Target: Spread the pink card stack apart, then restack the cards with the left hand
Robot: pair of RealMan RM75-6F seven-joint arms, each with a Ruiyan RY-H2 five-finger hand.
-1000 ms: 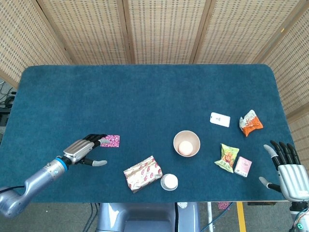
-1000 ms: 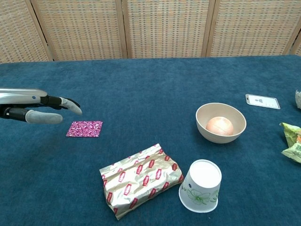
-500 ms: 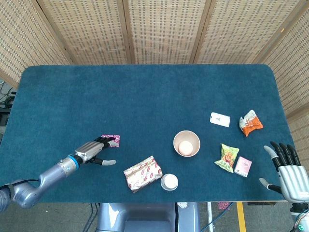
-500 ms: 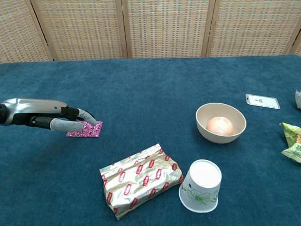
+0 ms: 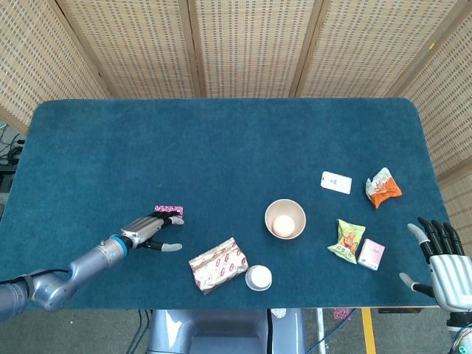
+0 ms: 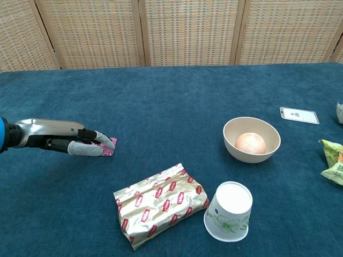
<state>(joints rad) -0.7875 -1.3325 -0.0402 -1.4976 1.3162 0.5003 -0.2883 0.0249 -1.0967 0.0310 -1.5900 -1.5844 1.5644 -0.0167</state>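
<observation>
Pink cards (image 5: pixel 170 211) lay flat on the blue counter (image 5: pixel 221 147) under the left hand (image 5: pixel 147 230), whose fingers (image 6: pixel 102 141) were stretched out flat on top, so a hard push could have slid the whole stack without spreading it.

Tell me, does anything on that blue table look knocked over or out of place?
One thing: the paper cup lies upside down near the front edge, beside the foil snack packet. Nothing looks spilled. The bowl stands upright with a round pale fruit inside, and the left hand rests flat over the pink card stack.
</observation>
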